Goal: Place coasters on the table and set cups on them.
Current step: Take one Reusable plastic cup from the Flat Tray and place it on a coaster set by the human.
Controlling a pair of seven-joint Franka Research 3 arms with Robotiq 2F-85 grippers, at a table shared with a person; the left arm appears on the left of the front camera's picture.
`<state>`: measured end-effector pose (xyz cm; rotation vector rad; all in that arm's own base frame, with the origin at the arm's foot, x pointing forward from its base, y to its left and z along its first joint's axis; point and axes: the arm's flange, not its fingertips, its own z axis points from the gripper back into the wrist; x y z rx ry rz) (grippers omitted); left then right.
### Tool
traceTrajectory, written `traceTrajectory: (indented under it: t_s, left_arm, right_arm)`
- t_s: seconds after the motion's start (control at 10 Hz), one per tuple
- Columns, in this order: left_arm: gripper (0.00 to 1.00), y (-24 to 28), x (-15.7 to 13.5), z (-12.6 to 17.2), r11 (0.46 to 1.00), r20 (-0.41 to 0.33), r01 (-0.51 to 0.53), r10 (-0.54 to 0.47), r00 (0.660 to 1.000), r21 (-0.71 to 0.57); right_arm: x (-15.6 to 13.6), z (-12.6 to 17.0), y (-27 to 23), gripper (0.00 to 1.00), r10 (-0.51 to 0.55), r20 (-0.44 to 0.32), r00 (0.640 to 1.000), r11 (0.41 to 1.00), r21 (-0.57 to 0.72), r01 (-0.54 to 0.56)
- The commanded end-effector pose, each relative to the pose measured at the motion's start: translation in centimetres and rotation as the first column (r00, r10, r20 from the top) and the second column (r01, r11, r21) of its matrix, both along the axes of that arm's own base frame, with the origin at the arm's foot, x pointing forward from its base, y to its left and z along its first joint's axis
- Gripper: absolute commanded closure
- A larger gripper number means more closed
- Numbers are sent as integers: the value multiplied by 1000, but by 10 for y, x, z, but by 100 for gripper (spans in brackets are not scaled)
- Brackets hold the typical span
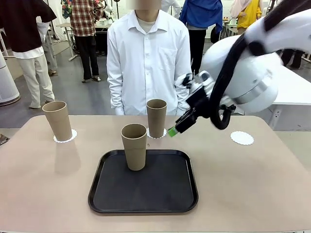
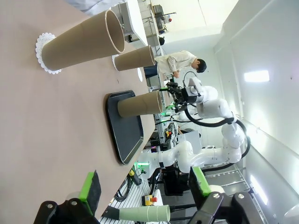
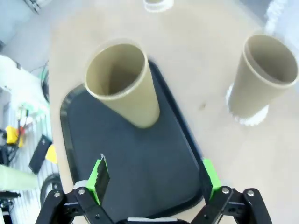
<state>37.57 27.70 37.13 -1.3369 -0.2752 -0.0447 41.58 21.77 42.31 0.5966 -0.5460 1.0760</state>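
Observation:
On the beige table (image 1: 43,189), one tan cup (image 1: 58,120) stands on a lacy white coaster (image 1: 65,137) at the far left. A second cup (image 1: 156,118) stands on a coaster (image 1: 159,135) behind the tray. A third cup (image 1: 134,146) stands upright on the black tray (image 1: 143,187). At the right lies a bare coaster (image 1: 242,138). My right gripper (image 1: 177,127) hangs open, just right of the middle cup. In the right wrist view, that gripper (image 3: 155,179) looks down at the tray cup (image 3: 124,84). My left gripper (image 2: 145,186) is open and holds nothing, well back from the cups (image 2: 81,42).
A person in a white shirt (image 1: 148,63) stands at the table's far edge, behind the middle cup. The tray (image 3: 140,163) lies at the table's middle front. My right arm's bulky wrist (image 1: 252,73) hangs over the table's right half.

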Motion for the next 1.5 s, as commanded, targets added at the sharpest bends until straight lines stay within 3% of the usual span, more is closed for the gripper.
traceTrajectory:
  t_s: [0.0,0.1,0.4,0.5,0.7,0.9,1.4]
  left_arm:
    - [0,0,-2,2,1000,2,-5,5,1000,4]
    - [0,0,-2,2,1000,2,-5,5,1000,4]
    - [0,0,-2,2,1000,2,-5,5,1000,4]
    - [0,0,-2,2,1000,2,-5,5,1000,4]
    - [0,0,-2,2,1000,2,-5,5,1000,4]
    - [0,0,-2,2,1000,2,-5,5,1000,4]
    - [0,0,-2,2,1000,2,-5,5,1000,4]
  right_arm:
    - [-14,-54,-67,0,169,206,964,848,468,-248]
    - [-16,-65,-79,0,145,242,959,806,534,-256]
    - [-12,-120,-85,0,139,185,973,709,667,-228]
    - [-13,-134,-81,0,149,206,967,701,668,-251]
    - [-8,-159,-65,0,160,237,958,712,645,-278]
    - [1,-177,-44,0,171,215,962,736,621,-270]
    - [20,-182,-16,0,152,200,968,774,585,-242]
